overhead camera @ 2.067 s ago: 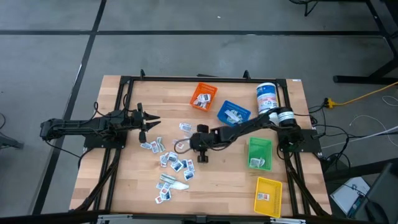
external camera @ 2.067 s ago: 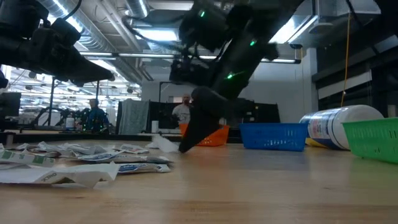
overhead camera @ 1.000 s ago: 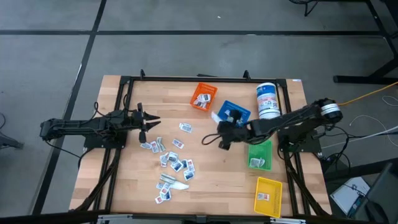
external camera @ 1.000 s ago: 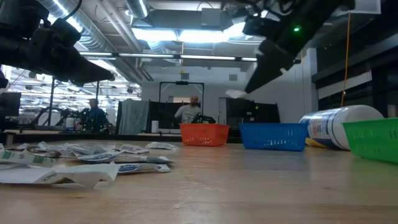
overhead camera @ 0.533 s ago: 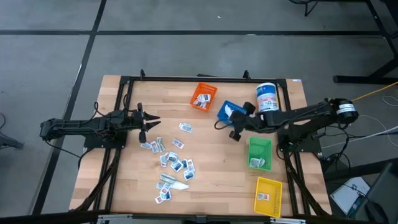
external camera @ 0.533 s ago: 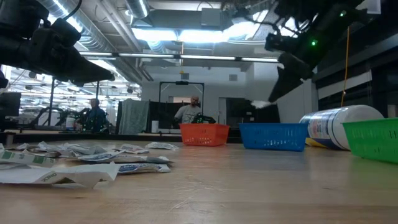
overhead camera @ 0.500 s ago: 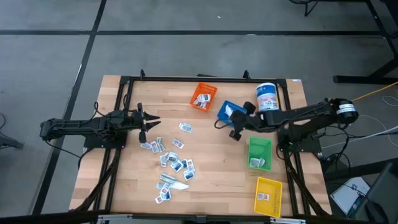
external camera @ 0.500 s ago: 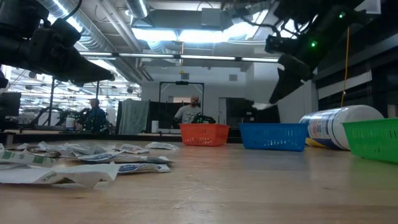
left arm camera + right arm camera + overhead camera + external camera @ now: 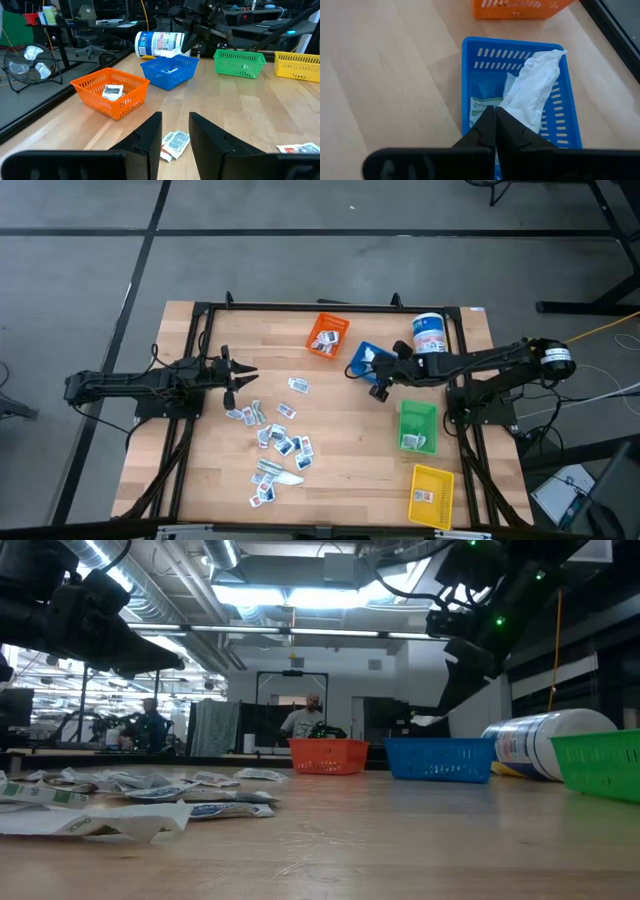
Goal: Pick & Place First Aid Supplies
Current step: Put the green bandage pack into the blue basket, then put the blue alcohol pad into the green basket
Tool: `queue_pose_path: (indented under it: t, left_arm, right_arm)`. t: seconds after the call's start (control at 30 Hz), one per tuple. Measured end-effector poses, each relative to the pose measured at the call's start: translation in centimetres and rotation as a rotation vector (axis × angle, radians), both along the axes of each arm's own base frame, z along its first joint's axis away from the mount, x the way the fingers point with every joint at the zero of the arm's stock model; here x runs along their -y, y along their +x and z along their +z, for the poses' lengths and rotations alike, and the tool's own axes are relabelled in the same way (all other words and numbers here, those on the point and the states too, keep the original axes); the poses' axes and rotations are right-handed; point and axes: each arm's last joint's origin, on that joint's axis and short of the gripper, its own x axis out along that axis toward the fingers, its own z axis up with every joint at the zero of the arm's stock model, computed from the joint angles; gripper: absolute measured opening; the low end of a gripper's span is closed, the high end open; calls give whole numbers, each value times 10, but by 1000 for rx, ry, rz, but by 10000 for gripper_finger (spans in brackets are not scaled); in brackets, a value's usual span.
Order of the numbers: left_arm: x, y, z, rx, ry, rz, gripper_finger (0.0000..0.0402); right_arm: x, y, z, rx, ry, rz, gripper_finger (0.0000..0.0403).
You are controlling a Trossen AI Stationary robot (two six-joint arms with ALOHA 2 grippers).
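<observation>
From above, we see the right gripper reaching over the blue bin, its fingers clenched on a crumpled white packet. Half a second ago the gripper sat a little further from the bin; a second ago it was out over the bare worktop beside the green bin. The loose packets lie scattered in the worktop's middle and left, unchanged. The left gripper waits at the left edge, where it was before, fingers parted and empty.

At table height, we see the right gripper hanging just above the blue bin, the white packet dangling at its tip, lower than half a second ago. Flat white packets with blue and green print lie in the left foreground.

From the left wrist, we see its two fingers apart, a packet on the worktop between them, and an orange bin holding a few packets.

From the right wrist, we see the closed fingers pinching the rumpled white packet over the blue bin, where another packet with pale green print lies.
</observation>
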Motion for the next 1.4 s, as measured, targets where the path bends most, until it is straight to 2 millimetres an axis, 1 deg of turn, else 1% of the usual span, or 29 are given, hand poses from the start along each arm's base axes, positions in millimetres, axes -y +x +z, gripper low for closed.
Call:
queue_pose_path:
  t: [0.37, 0.57, 0.67, 0.87, 1.0, 1.1, 1.17, 1.3, 1.4]
  left_arm:
    - [0, 0, 0, 0, 0, 0, 91]
    - [0, 0, 0, 0, 0, 0, 93]
    - [0, 0, 0, 0, 0, 0, 92]
    - [0, 0, 0, 0, 0, 1, 93]
    - [0, 0, 0, 0, 0, 1, 92]
    - [0, 0, 0, 0, 0, 1, 91]
    - [0, 0, 0, 0, 0, 1, 92]
    - [0, 0, 0, 0, 0, 1, 93]
    - [0, 0, 0, 0, 0, 1, 91]
  right_arm:
    - [8, -2, 0, -10, -12, -40, 13]
    - [8, -2, 0, -11, -13, -42, 20]
    - [8, -2, 0, -13, -15, -40, 42]
    - [10, -2, 0, -10, -14, -50, 115]
    - [10, 0, 0, 8, -2, -42, 151]
    - [9, 3, 2, 49, 24, -7, 166]
    - [7, 6, 4, 66, 36, 62, 172]
    - [0, 13, 8, 111, 53, 204, 174]
    - [-8, 19, 9, 145, 34, 279, 175]
